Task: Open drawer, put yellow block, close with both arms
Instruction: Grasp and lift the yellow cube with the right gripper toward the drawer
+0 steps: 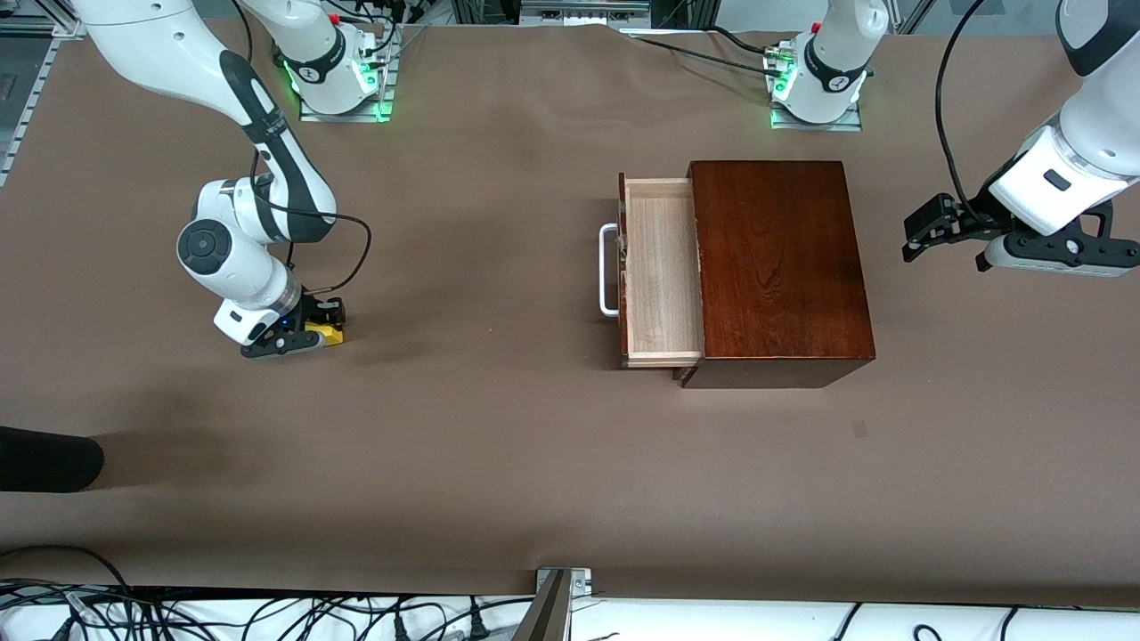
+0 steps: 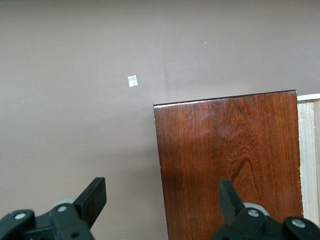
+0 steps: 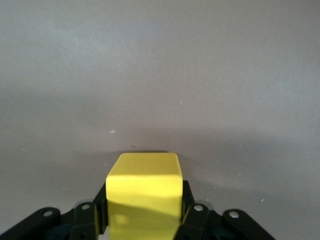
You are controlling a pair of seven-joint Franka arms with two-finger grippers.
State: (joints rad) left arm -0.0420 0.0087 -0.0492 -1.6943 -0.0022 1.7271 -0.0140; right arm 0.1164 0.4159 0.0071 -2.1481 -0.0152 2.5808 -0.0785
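The dark reddish-brown wooden box (image 1: 779, 267) stands on the table, and its drawer (image 1: 659, 276) is pulled out toward the right arm's end, pale and empty inside, with the white bar handle (image 1: 607, 270). My right gripper (image 1: 322, 331) is down at the table, well off toward the right arm's end, shut on the yellow block (image 1: 326, 335). In the right wrist view the yellow block (image 3: 144, 192) sits tight between my fingers (image 3: 95, 210). My left gripper (image 1: 922, 233) is open and empty in the air toward the left arm's end of the box. The left wrist view shows the box top (image 2: 230, 160).
A dark object (image 1: 44, 458) lies at the table edge toward the right arm's end, nearer the front camera. A small white mark (image 2: 132, 81) shows on the brown table cover (image 1: 499, 427). Cables lie along the front edge.
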